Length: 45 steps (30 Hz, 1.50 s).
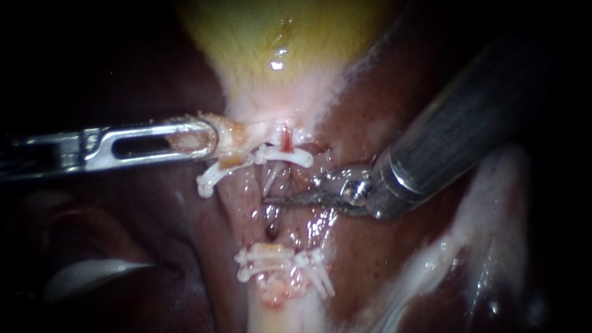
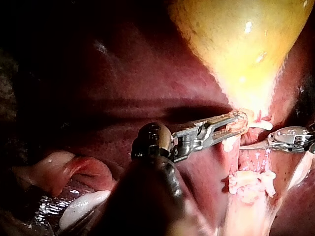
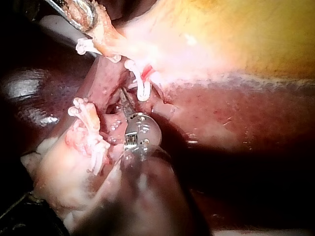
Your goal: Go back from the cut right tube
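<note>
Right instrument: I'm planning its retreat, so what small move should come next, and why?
Probably draw the right instrument straight back along its shaft, toward the upper right. Its jaws lie shut in the gap between the upper clips and the lower clips, so a sideways move could snag a clip. The left instrument grips tissue and needs no move.

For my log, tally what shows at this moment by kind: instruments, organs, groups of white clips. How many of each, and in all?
2 instruments: left instrument, right instrument
1 gallbladder
1 liver
2 clip groups: upper clips, lower clips
Total: 6
</note>
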{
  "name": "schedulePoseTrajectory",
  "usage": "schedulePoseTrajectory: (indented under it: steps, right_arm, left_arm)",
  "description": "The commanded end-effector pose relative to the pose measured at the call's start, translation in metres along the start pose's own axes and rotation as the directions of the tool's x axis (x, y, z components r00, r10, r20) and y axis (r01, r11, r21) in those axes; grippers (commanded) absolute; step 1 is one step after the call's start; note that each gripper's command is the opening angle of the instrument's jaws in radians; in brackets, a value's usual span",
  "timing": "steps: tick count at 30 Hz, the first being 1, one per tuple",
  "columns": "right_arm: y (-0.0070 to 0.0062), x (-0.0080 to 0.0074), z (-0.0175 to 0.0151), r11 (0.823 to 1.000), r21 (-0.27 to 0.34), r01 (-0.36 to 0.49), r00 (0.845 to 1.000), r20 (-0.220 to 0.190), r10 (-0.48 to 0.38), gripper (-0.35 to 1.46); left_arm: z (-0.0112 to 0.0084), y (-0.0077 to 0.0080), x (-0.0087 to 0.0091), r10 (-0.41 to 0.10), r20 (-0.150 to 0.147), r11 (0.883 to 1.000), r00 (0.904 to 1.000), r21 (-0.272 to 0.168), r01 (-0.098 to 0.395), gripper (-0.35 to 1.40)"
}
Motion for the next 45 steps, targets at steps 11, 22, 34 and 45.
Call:
schedulePoseTrajectory:
  steps: [11,22,34,45]
  right_arm:
    - [0.0000,0.0001,-0.0001,0.998,-0.018,0.066,0.998,-0.013,-0.066,-0.30]
    - [-0.0002,-0.0002,-0.0004,0.993,-0.015,0.121,0.992,-0.039,-0.122,1.36]
    - [-0.0008,-0.0002,-0.0008,0.982,-0.013,0.188,0.981,-0.056,-0.188,1.45]
    - [-0.0019,0.0006,-0.0056,0.923,-0.079,0.377,0.922,-0.065,-0.382,1.45]
  left_arm:
    - [0.0000,0.0001,0.0000,0.000,0.000,1.000,1.0000,0.000,0.000,-0.35]
    - [0.0000,0.0001,0.0000,0.000,0.000,1.000,1.0000,0.000,0.000,-0.35]
    - [0.0000,0.0007,0.0000,0.002,-0.002,1.000,1.0000,0.003,-0.002,-0.35]
    - [0.0000,0.0008,0.0001,-0.004,-0.002,1.000,1.0000,0.003,0.004,-0.35]
